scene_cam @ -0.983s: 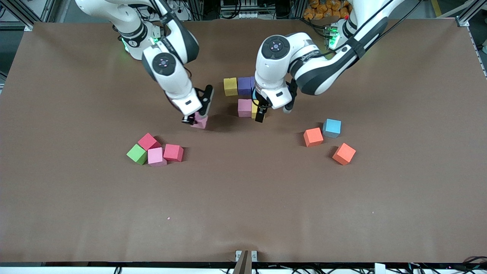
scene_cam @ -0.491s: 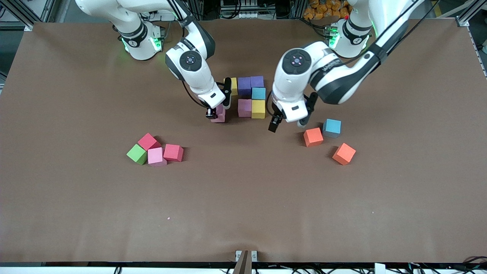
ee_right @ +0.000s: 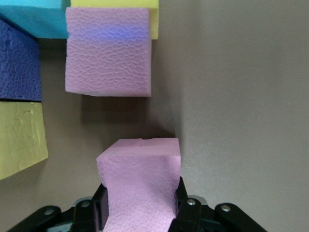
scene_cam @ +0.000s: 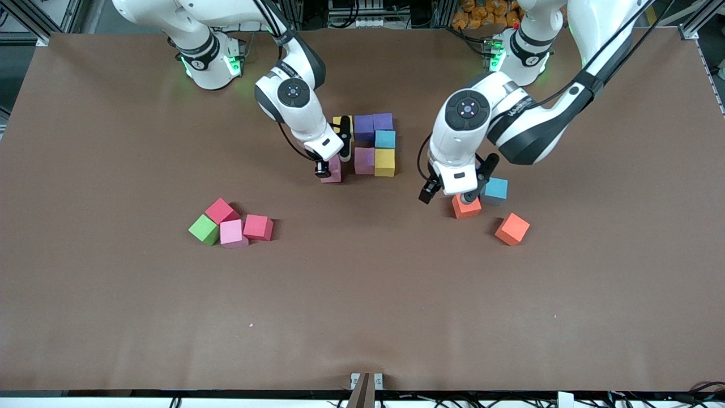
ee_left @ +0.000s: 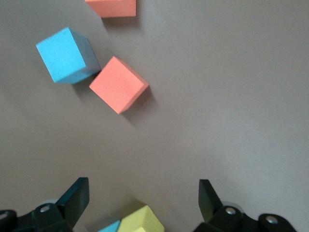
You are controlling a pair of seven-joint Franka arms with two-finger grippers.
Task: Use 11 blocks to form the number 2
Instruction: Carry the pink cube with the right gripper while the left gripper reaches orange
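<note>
Squeezing a pink foam cube [ee_right: 139, 186], the right gripper [scene_cam: 328, 167] is lowering it just beside the placed pink cube [scene_cam: 364, 160], while the left gripper [scene_cam: 447, 194], fingers apart, is hanging over the orange cube [scene_cam: 467, 207].

Held block [scene_cam: 332, 170] sits seemingly just beside the block cluster [scene_cam: 374, 141].

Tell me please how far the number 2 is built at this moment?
Six blocks sit in the cluster: yellow, two purple, light blue, pink, yellow. The right gripper holds a pink cube beside them. The open left gripper is over the orange cube. Four more blocks are needed.
</note>
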